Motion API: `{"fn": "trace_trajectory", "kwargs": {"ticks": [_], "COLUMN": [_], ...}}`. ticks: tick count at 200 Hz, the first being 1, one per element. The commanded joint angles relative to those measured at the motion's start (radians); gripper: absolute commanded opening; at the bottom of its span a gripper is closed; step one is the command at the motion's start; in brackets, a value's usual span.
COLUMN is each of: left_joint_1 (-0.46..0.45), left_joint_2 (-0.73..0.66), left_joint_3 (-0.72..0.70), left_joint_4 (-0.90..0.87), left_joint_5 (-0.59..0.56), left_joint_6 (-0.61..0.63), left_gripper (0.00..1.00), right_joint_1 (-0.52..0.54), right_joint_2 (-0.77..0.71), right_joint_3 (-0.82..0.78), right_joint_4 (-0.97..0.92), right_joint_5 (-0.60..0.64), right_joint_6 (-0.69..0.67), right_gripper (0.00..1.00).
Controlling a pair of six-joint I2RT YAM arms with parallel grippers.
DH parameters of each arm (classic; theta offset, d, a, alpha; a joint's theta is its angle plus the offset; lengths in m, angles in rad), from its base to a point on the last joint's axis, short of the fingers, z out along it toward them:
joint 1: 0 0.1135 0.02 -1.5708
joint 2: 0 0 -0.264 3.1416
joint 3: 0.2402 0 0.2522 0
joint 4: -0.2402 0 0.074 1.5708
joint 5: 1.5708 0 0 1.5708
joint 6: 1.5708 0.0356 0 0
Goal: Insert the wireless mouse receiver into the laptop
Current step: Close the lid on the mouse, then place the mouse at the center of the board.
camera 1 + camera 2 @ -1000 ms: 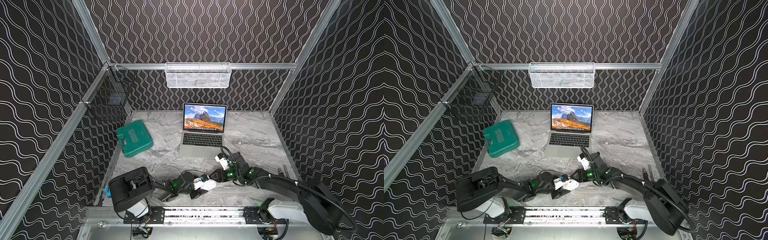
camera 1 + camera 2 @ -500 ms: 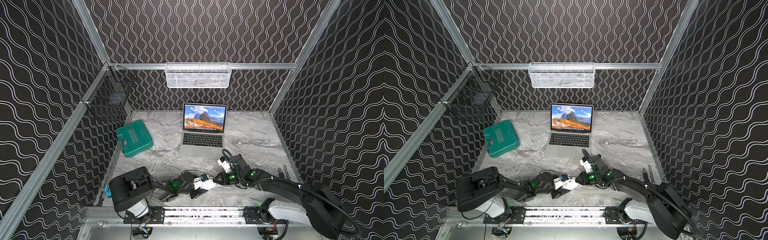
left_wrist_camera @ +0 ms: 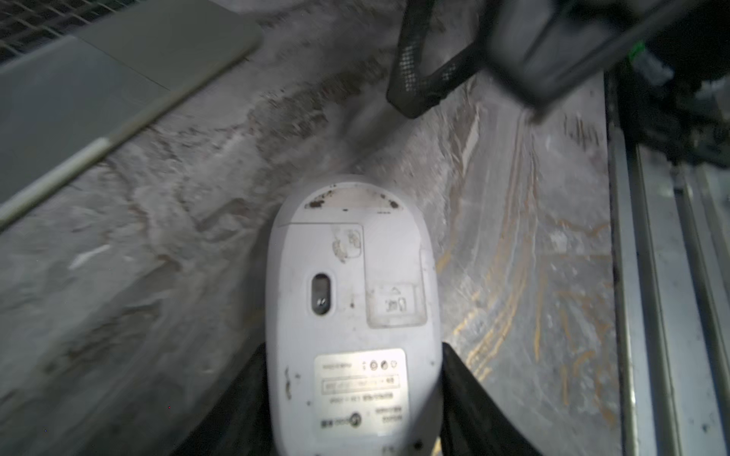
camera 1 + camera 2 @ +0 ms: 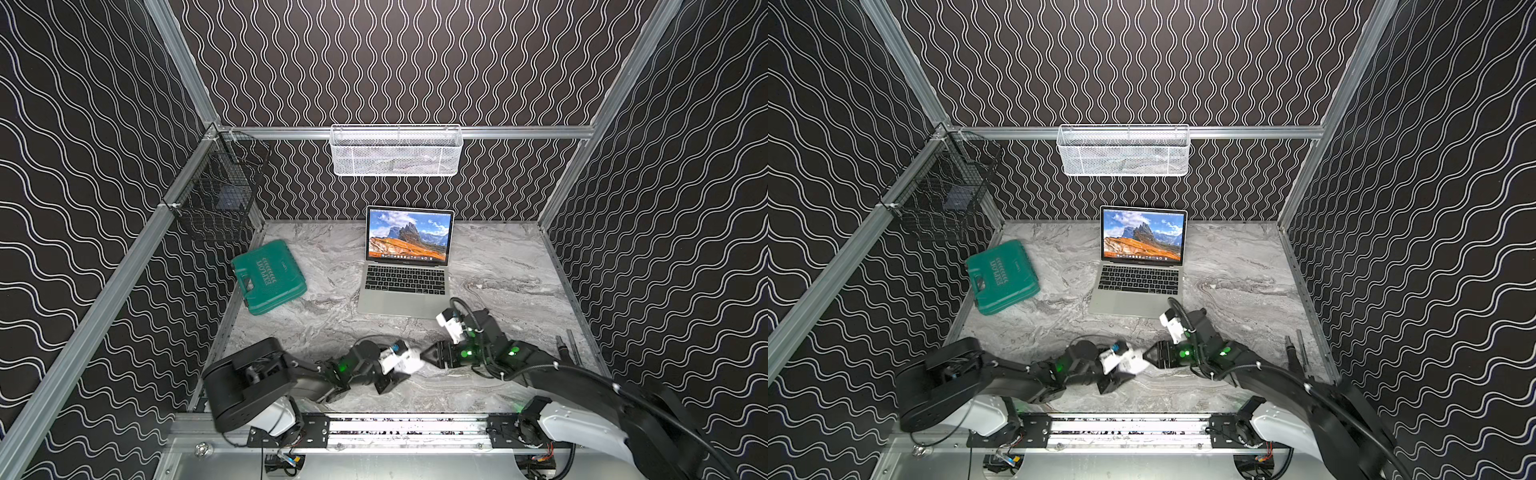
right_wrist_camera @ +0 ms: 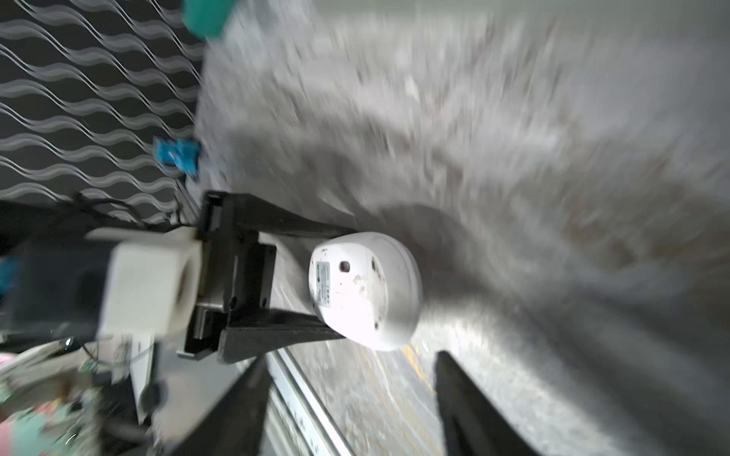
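1. At 6 o'clock from the laptop (image 4: pixel 405 286), near the table's (image 4: pixel 498 266) front edge, sits the mouse (image 3: pixel 351 316), white and oval.
2. Its underside faces the left wrist camera, showing a dark oval sensor window, a pale label, scuffs and dark specks.
3. The left gripper (image 5: pixel 341 282) is clamped on the mouse's two long sides. Its arm lies low and reaches toward 3 o'clock.
4. The right gripper (image 5: pixel 351 359) points toward 9 o'clock, fingers spread wide with nothing between them, tips just short of the mouse. Its arm is also stretched low.
5. A green case (image 4: pixel 269 277) lies at 10 o'clock from the mouse.
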State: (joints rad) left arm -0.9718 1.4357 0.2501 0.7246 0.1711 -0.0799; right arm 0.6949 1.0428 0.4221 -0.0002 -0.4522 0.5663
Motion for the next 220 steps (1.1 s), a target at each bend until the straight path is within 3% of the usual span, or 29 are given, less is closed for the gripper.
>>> {"fn": "trace_trajectory", "kwargs": {"ticks": [1,41,74,100,121,135,153,188,220], "left_joint_1": [0.04,0.118,0.154,0.157,0.159,0.165,0.166,0.166,0.166], "left_joint_2": [-0.094,-0.215,-0.201,-0.164,-0.162,-0.179,-0.199,-0.198,-0.171], "left_joint_3": [0.036,0.119,0.133,0.132,0.13,0.122,0.125,0.153,0.173], "left_joint_4": [0.129,0.228,0.378,0.513,0.512,0.475,0.419,0.399,0.459], "left_joint_5": [0.095,0.28,0.427,0.456,0.421,0.387,0.372,0.442,0.498], "left_joint_6": [-0.189,-0.392,-0.565,-0.685,-0.7,-0.684,-0.66,-0.667,-0.706], "left_gripper": [0.12,0.12,0.11,0.09,0.08,0.08,0.07,0.07,0.06], "right_joint_1": [-0.027,-0.141,-0.223,-0.234,-0.235,-0.236,-0.237,-0.235,-0.235], "right_joint_2": [-0.094,-0.159,-0.083,0.041,0.1,0.101,0.075,0.038,0.081], "right_joint_3": [-0.021,-0.068,-0.097,-0.048,-0.038,-0.035,-0.006,0.053,0.09], "right_joint_4": [0.059,0.396,0.875,1.094,1.227,1.227,1.083,0.833,0.843], "right_joint_5": [0.035,-0.213,-0.406,-0.524,-0.565,-0.559,-0.562,-0.574,-0.596], "right_joint_6": [-0.02,0.048,0.272,0.372,0.436,0.429,0.348,0.198,0.197], "right_gripper": [0.97,0.99,0.99,0.99,0.99,0.99,0.99,0.99,0.99]}}
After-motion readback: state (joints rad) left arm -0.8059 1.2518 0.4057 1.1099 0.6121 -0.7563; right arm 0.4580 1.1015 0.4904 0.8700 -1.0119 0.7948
